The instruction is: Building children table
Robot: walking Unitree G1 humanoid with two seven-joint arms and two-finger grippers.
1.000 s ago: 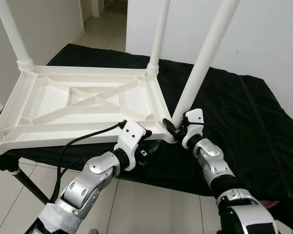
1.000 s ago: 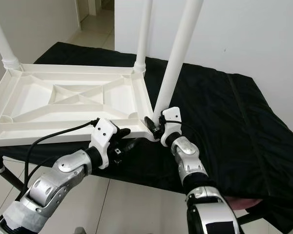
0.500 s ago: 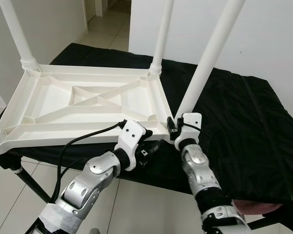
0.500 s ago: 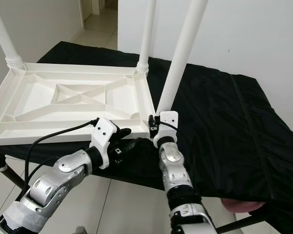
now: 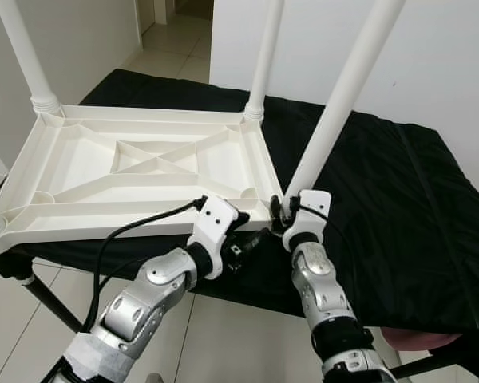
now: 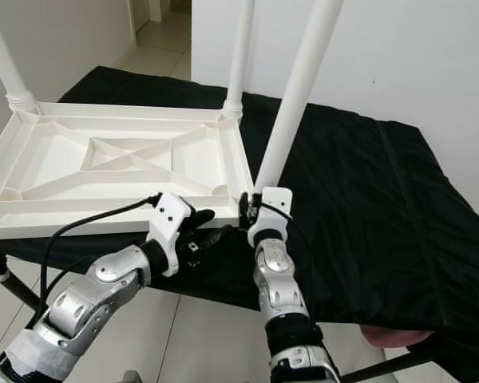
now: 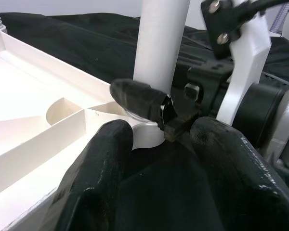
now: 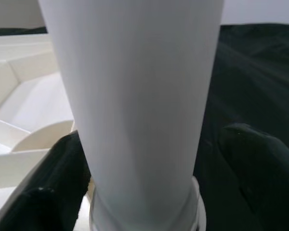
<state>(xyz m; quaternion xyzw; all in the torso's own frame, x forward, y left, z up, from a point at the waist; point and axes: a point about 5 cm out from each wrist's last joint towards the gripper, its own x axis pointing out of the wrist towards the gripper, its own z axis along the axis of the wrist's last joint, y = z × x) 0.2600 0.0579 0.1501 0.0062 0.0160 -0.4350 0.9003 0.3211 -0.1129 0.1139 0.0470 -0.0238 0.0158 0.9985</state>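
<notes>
right claw (image 5: pixel 285 214) around tilted table leg (image 5: pixel 343 96) base

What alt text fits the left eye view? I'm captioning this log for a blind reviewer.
The right hand's open fingers are around the base of a tilted white table leg at the near right corner of an upside-down white tabletop lying on a black cloth. The left hand sits at the tabletop's near edge beside it. Other legs stand at the remaining corners.
</notes>
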